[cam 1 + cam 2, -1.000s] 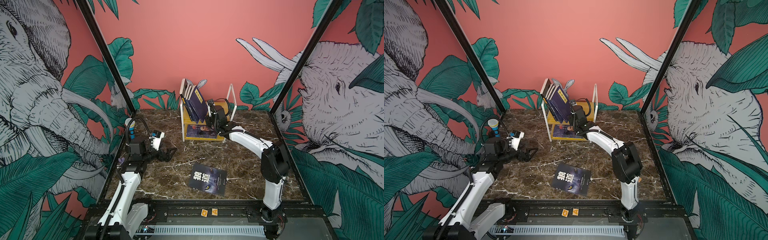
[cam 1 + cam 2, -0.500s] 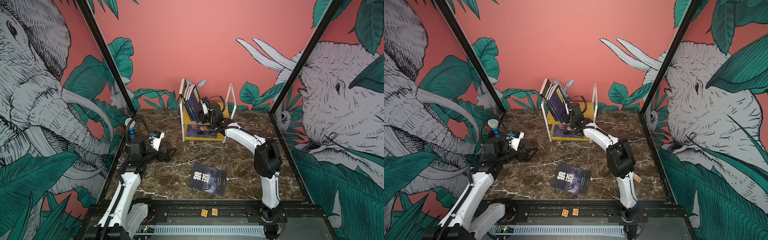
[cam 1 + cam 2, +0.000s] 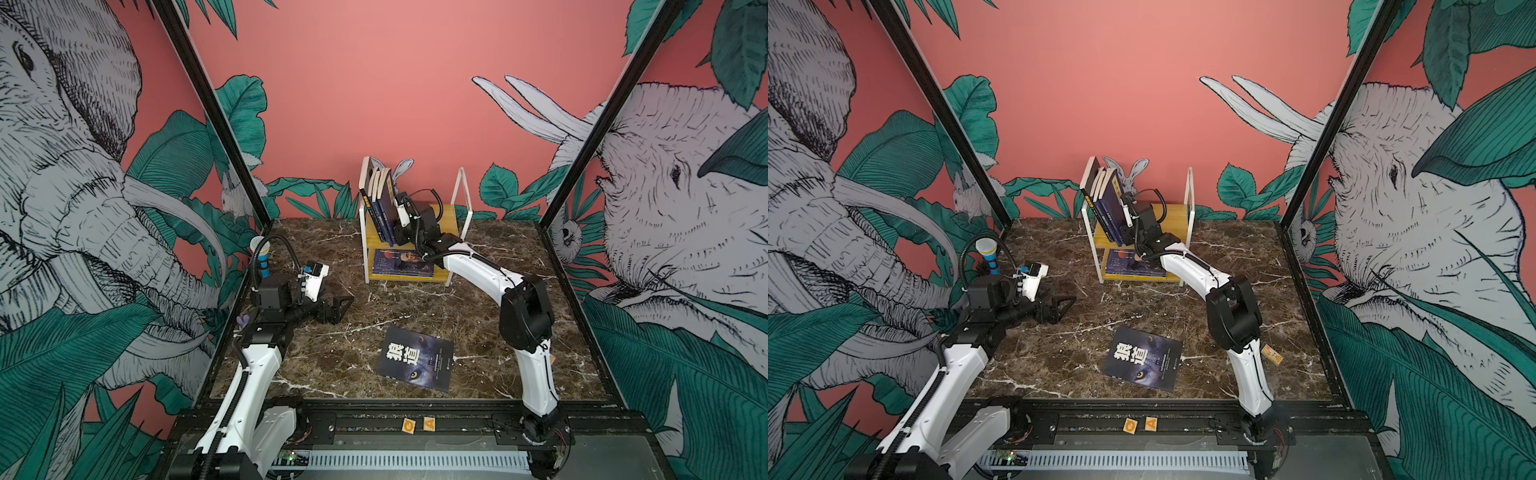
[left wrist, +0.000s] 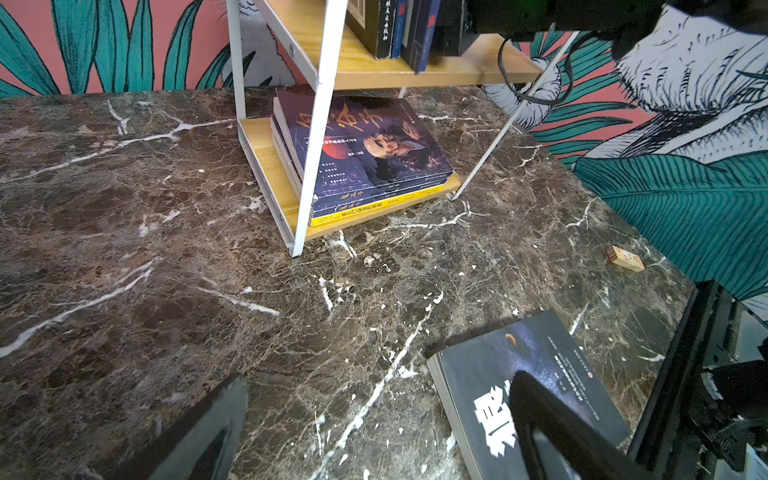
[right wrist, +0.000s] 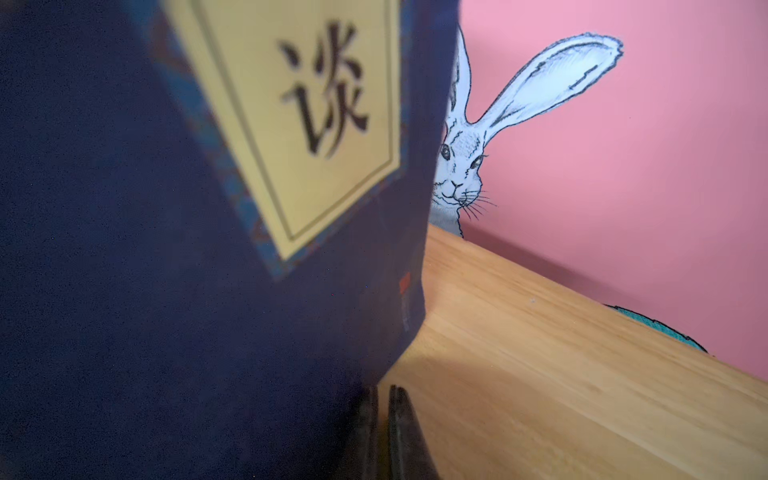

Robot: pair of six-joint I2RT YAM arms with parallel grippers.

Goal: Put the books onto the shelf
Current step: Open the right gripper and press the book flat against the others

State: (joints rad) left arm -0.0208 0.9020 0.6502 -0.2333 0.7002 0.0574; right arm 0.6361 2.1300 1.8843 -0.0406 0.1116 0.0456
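Observation:
The shelf (image 3: 451,216) (image 3: 1177,214) stands at the back of the table. Several books (image 3: 382,208) (image 3: 1106,203) stand on its upper board and lean on its left end. Purple books (image 3: 401,264) (image 3: 1129,266) (image 4: 365,145) lie stacked on the lower board. My right gripper (image 3: 398,232) (image 3: 1126,230) (image 5: 384,399) is shut with nothing in it, low on the upper board (image 5: 540,374) against the outermost navy book (image 5: 166,249). A black wolf-eye book (image 3: 415,358) (image 3: 1144,358) (image 4: 552,353) lies flat near the front. My left gripper (image 3: 338,307) (image 3: 1059,309) (image 4: 378,380) hovers open beside it.
A small wooden block (image 4: 623,259) lies on the marble at the right. A blue-handled microphone (image 3: 262,257) stands at the left wall behind my left arm. Two yellow tiles (image 3: 417,424) sit on the front rail. Patterned walls close in on both sides.
My right gripper has pushed the leaning navy book upright against the others at the shelf's left end. The left arm and the wolf-eye book have not moved.

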